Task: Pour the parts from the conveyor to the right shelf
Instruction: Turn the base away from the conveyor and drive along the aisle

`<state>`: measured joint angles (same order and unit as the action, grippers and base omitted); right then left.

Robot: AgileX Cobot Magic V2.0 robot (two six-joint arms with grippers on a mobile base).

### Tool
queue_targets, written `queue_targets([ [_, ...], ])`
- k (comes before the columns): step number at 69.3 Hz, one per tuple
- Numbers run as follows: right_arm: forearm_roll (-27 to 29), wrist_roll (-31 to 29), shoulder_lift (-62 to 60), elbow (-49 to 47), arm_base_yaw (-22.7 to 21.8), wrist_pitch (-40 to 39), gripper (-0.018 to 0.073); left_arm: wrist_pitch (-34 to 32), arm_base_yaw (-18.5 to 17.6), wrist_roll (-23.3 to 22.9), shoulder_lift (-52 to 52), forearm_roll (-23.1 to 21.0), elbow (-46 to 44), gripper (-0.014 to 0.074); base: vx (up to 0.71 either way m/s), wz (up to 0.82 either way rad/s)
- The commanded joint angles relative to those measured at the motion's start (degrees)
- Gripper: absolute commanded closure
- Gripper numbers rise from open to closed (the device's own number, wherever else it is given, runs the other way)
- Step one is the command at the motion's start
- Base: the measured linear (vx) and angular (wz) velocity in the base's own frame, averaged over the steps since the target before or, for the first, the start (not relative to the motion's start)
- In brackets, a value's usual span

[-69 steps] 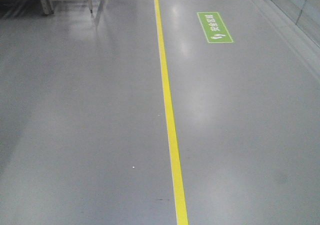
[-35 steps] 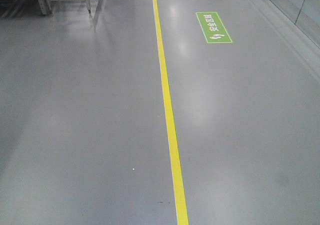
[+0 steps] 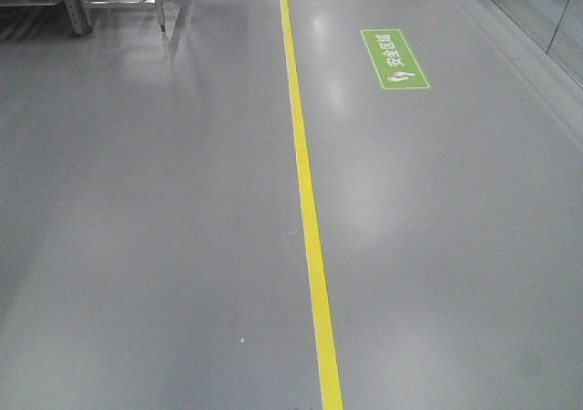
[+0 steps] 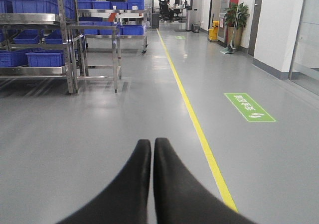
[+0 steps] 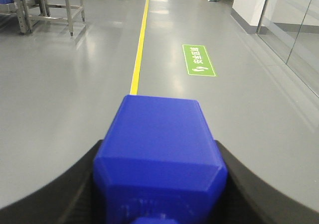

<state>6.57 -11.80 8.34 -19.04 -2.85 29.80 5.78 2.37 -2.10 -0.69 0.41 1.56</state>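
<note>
My right gripper point(image 5: 158, 184) is shut on the bright-blue block point(image 5: 158, 149), which fills the gap between its black fingers above the grey floor. My left gripper point(image 4: 152, 149) is shut and empty, its two black fingertips pressed together and pointing down the aisle. Steel racks with glossy blue bins point(image 4: 45, 58) stand at the far left of the left wrist view; a rack leg point(image 3: 77, 5) shows at the top left of the front view. I cannot tell which rack is the right shelf. The conveyor is out of view.
A yellow floor line point(image 3: 305, 191) runs down the aisle, with a green floor sign point(image 3: 393, 59) to its right. A glass wall point(image 5: 294, 30) and white wall point(image 4: 271, 25) line the right side. A potted plant point(image 4: 234, 20) and desks stand far down the aisle.
The front view has shifted slightly: the green sign and rack legs sit a little lower and nearer in the picture, so the base has moved along the aisle.
</note>
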Motion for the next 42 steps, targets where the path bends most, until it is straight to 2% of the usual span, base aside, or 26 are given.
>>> queue_targets([
  [1,-0.2,-0.1,0.7,-1.6,-0.1,-4.4,0.0564,-4.5,-0.3,-0.5,-0.7,-0.4,-1.1,0.0603,0.35,0.00],
  [19,-0.2,-0.1,0.7,-1.6,-0.1,-4.4,0.0564,-4.5,-0.3,-0.5,-0.7,-0.4,-1.1,0.0603,0.43,0.03],
  [42,-0.2,-0.1,0.7,-1.6,-0.1,-4.4,0.0564,-4.5,-0.3,-0.5,-0.7,-0.4,-1.1,0.0603,0.58,0.09],
])
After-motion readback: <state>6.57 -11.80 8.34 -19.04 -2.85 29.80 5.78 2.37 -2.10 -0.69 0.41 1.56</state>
